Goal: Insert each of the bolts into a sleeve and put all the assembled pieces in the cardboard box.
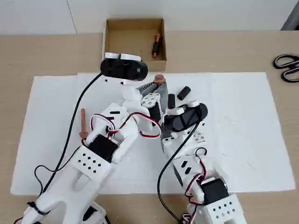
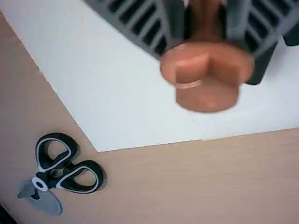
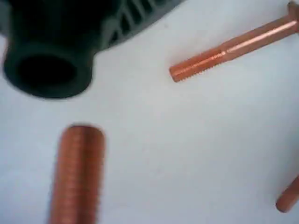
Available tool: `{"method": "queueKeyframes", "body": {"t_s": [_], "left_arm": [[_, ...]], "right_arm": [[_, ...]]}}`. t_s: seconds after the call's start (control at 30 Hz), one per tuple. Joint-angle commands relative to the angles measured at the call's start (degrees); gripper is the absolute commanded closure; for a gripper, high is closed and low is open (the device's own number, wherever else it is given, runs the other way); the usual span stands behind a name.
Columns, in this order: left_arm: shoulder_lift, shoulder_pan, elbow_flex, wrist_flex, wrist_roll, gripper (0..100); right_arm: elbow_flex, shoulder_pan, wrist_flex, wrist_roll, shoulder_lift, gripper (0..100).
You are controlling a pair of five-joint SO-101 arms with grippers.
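Clamping a threaded copper-coloured bolt point(image 2: 208, 77) just behind its broad head, the ribbed grey left fingers point(image 2: 128, 21) hold it above the white paper point(image 1: 233, 140). We see the right fingers point(image 3: 133, 21) gripping one black tubular sleeve point(image 3: 46, 70). Two more sleeves point(image 1: 183, 92) lie loose nearby, and one assembled piece point(image 1: 156, 45) rests inside the cardboard box point(image 1: 134, 21) on the desk point(image 1: 46, 51).

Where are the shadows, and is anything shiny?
Left wrist view: the scissors throw a soft shadow on the wooden table. Right wrist view: a bright streak runs along the lying bolt; the sleeve has a dark hole. High view: even light, faint shadows beside the arms on the white sheet.
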Motion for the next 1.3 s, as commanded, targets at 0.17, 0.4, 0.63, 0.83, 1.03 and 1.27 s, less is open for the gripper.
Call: {"method": "queueKeyframes", "body": {"t_s": [0.17, 0.4, 0.63, 0.83, 1.03, 1.27], "left_arm": [[-2.7, 3.3, -0.1, -1.8, 0.6, 99], [-2.8, 3.9, 3.8, -5.5, 0.4, 99], [-2.8, 3.7, 8.0, -11.5, 0.3, 99], [-2.8, 3.7, 8.0, -11.3, 0.3, 99], [-2.8, 4.0, 7.6, -6.6, 0.3, 99], [-2.8, 4.0, 7.8, -3.9, -1.2, 99]], "right_arm": [[-0.4, -0.3, -0.6, -0.7, -0.8, 99.5], [-0.4, -0.3, -0.6, -0.7, -1.0, 99.5], [-0.4, -0.3, -0.6, -0.7, -1.0, 99.5], [-0.5, -0.3, -0.6, -0.7, -1.0, 99.5], [-0.5, -0.2, -0.7, -0.7, -1.0, 99.5], [-0.5, -0.1, -0.7, -0.7, -1.0, 99.5]]}}
